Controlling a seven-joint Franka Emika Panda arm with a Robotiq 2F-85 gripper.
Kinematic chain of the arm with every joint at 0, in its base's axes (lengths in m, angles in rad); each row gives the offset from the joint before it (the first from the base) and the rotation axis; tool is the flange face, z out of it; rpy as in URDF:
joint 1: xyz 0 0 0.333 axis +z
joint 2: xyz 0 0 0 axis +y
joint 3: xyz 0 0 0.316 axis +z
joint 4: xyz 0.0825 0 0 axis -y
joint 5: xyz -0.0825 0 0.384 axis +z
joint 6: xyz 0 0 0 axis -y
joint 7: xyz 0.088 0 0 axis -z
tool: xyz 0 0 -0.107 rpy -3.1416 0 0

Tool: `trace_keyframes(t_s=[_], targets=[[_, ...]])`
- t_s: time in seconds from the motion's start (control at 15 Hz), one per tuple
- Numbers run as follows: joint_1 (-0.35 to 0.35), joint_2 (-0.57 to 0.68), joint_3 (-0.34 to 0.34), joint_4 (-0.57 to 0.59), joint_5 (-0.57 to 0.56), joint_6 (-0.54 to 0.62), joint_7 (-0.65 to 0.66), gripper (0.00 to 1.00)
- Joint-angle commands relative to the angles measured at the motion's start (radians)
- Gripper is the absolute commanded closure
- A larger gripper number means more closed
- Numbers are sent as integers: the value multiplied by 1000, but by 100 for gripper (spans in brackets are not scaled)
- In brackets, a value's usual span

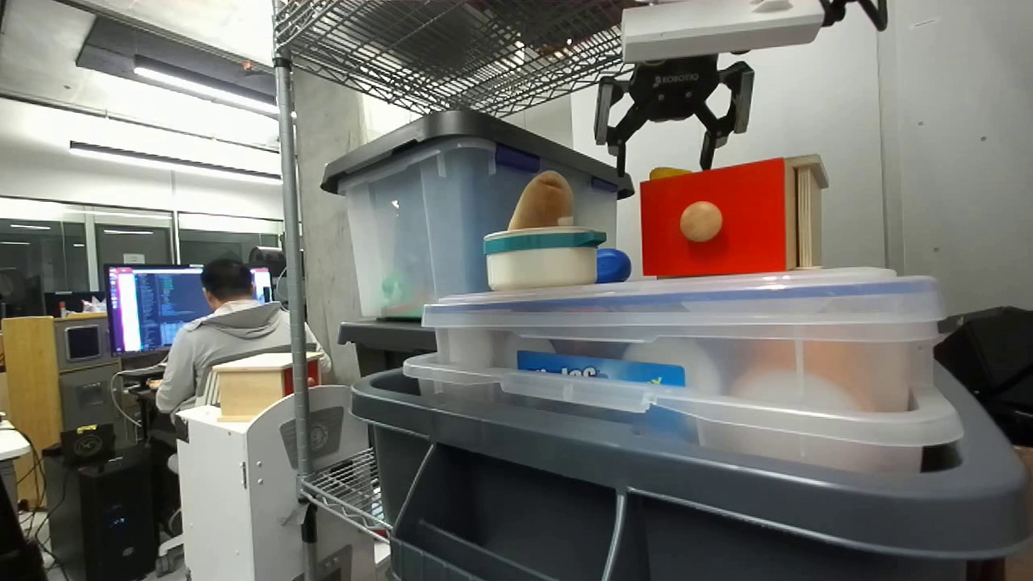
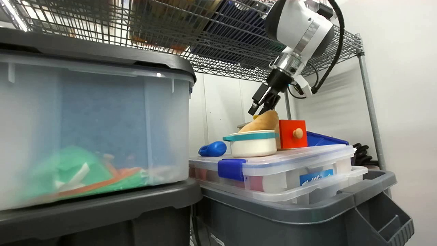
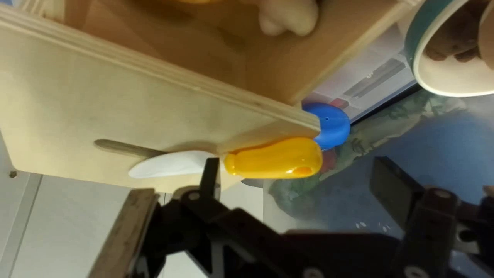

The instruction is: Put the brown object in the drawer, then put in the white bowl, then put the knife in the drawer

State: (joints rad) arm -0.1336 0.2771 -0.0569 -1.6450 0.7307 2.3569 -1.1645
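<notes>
Brown lump: is sitting in the white bowl
White bowl: is resting outside the drawer
Knife: is lying on the wooden top
Drawer: is standing open; all three moves seem to be waiting
Arm: is slanting down, its gripper hovering near the knife, spread wide, empty

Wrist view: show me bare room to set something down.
The wooden top is bare between the knife and the open drawer, which has room beside the pale lump. Crowded: the white bowl, with the brown object inside.

Yellow-handled knife atop drawer unit
</notes>
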Motion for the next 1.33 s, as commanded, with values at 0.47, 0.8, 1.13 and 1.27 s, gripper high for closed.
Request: trace_keyframes(t_s=[0.47,0.8,1.13,1.27], targets=[[-29,18,20,22,-16,14,13,13],[-34,24,20,24,-17,23,13,53],[-36,24,22,23,-17,34,11,91],[-37,26,23,23,-17,33,10,92]])
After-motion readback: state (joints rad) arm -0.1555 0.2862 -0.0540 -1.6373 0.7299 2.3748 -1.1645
